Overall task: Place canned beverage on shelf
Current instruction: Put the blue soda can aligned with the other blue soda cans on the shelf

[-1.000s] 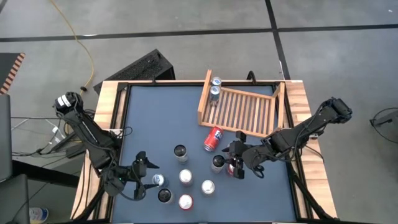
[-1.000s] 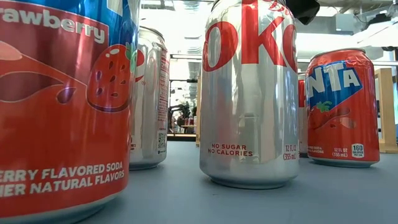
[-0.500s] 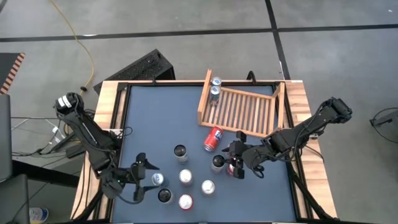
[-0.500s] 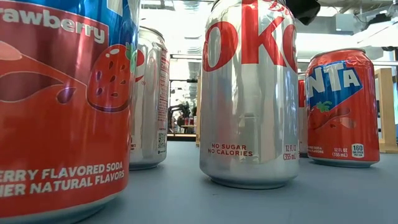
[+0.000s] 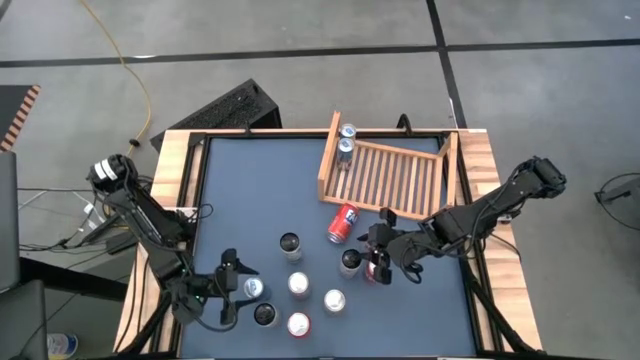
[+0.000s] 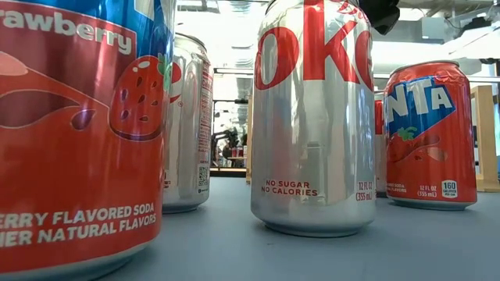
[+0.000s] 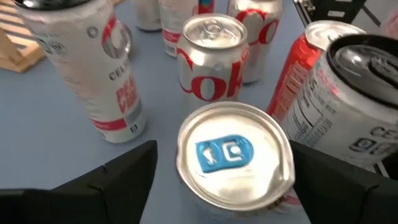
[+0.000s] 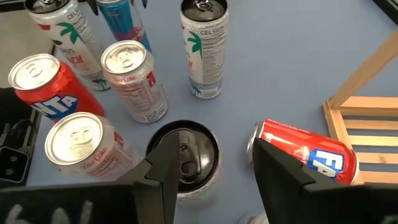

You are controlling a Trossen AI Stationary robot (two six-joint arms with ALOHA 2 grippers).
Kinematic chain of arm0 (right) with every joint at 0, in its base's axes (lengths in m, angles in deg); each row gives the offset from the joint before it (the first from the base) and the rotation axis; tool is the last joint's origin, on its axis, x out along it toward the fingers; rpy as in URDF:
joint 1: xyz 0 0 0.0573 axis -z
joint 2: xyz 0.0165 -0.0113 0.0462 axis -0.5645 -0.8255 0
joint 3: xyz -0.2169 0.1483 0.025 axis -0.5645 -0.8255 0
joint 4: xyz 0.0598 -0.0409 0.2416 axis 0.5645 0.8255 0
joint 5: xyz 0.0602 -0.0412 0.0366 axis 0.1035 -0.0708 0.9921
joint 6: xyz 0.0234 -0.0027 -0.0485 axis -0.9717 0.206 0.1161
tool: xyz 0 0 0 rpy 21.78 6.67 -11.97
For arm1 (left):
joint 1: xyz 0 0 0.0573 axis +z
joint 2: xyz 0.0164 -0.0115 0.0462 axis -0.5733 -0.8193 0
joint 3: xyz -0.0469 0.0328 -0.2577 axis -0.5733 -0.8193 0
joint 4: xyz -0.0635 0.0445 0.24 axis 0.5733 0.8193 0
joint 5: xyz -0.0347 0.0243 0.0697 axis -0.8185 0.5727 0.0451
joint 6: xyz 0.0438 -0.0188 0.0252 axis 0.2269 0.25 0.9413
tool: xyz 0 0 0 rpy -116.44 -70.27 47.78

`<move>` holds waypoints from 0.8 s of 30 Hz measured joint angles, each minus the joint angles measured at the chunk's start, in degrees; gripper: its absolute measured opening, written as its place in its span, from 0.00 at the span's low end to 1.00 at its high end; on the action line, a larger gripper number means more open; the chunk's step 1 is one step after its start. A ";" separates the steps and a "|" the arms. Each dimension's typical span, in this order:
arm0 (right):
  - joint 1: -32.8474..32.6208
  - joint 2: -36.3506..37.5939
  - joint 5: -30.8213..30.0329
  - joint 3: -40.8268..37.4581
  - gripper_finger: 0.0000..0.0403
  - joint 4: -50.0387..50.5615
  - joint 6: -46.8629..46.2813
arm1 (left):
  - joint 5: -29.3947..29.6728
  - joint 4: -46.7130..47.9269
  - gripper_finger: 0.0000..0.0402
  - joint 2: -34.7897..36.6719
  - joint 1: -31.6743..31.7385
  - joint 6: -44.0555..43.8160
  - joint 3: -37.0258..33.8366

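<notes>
L gripper (image 5: 232, 287), fingers apart, straddles a silver can w/ blue-marked lid (image 7: 231, 157), not clamped.

R gripper (image 5: 371, 252) fingers spread either side of a dark-topped can (image 8: 185, 158) (grip: can't tell).

Light wooden slatted shelf (image 5: 392, 175) lies beyond R gripper, holding two cans.

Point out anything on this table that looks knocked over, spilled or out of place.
One red can lies on its side on the blue mat just in front of the shelf, while every other can stands upright. No liquid shows around it. Two cans already stand in the shelf's corner.
</notes>
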 joint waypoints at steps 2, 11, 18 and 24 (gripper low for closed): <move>-0.02 0.00 0.00 0.00 0.45 0.00 0.02 | 0.91 -0.13 0.75 0.13 0.04 0.40 0.00; -0.02 0.00 -0.21 0.00 0.45 0.05 0.04 | 2.89 1.03 0.56 0.20 1.16 -1.82 0.31; -0.02 0.00 -4.32 0.00 0.45 -0.11 0.50 | 5.25 1.13 0.56 5.93 1.20 11.61 5.81; 0.00 0.00 -10.54 0.00 0.45 -3.09 3.58 | 5.29 1.52 0.56 12.92 1.22 21.87 6.82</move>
